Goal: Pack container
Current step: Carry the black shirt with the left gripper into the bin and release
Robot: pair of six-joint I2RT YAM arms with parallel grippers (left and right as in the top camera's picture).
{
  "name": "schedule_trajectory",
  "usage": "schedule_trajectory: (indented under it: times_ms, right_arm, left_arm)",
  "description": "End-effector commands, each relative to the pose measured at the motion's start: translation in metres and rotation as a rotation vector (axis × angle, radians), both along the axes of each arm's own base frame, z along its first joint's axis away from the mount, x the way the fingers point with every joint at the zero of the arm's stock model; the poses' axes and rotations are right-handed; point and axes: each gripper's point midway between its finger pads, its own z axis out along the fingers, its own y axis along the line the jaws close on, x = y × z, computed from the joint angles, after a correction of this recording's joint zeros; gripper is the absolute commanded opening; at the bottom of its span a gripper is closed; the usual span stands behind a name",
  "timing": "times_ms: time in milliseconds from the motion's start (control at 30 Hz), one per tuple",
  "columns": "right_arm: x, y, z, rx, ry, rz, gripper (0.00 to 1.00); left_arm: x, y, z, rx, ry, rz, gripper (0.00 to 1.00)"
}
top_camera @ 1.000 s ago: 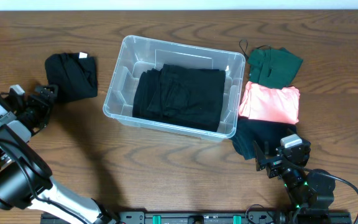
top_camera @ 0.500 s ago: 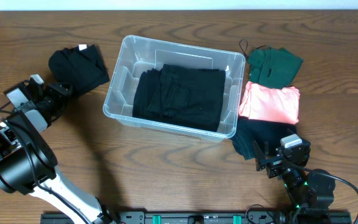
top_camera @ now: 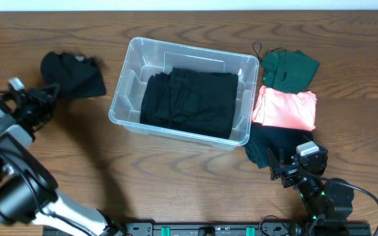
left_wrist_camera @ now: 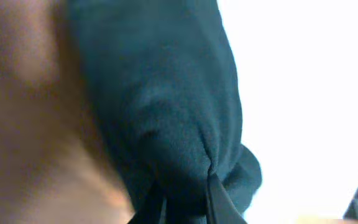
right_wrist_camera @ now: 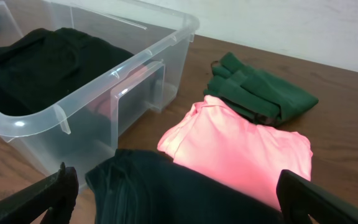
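The container [top_camera: 125,78] sits on the wooden table [top_camera: 176,190] at the centre of the overhead frame, slightly above the middle, with its long sides running left to right. Folded black clothing [top_camera: 189,101] lies inside it and covers most of the floor, leaving a clear strip along the left wall.

In the upper left of the frame, the left gripper [top_camera: 46,94] pinches one edge of a small black bundle [top_camera: 74,73], which is close to the container's left wall. In the left wrist view the dark cloth fills the middle of the frame and gathers to a point between the two fingers [left_wrist_camera: 219,202] at the bottom edge. That picture is blurred, so it does not show whether the bundle rests on the table or hangs just above it.

To the right of the container three garments form a column. A dark green garment [top_camera: 289,69] is at the top, a pink garment [top_camera: 284,108] is in the middle beside the container's right wall, and a dark garment [top_camera: 271,145] is at the bottom near the container's lower right corner.

The right gripper [right_wrist_camera: 176,186] is in the lower right of the overhead frame. Its fingers are spread wide and hold nothing, and the dark garment lies just in front of them.
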Motion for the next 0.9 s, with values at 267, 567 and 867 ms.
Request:
schedule_trajectory:
  times_ms: [267,567,867]
  right_arm:
    - [-0.001,0.002,0.000,0.005,0.000,0.006,0.99]
    - [-0.001,0.002,0.000,0.005,0.000,0.006,0.99]
    - [-0.001,0.002,0.000,0.005,0.000,0.006,0.99]
  left_arm:
    - [-0.051,-0.118,0.222,0.157,-0.433,-0.296,0.06]
    - [-0.080,-0.249,0.273,0.271,-0.644,-0.561,0.06]
    - [-0.060,-0.328,0.182,0.220,-0.500,-0.845,0.06]
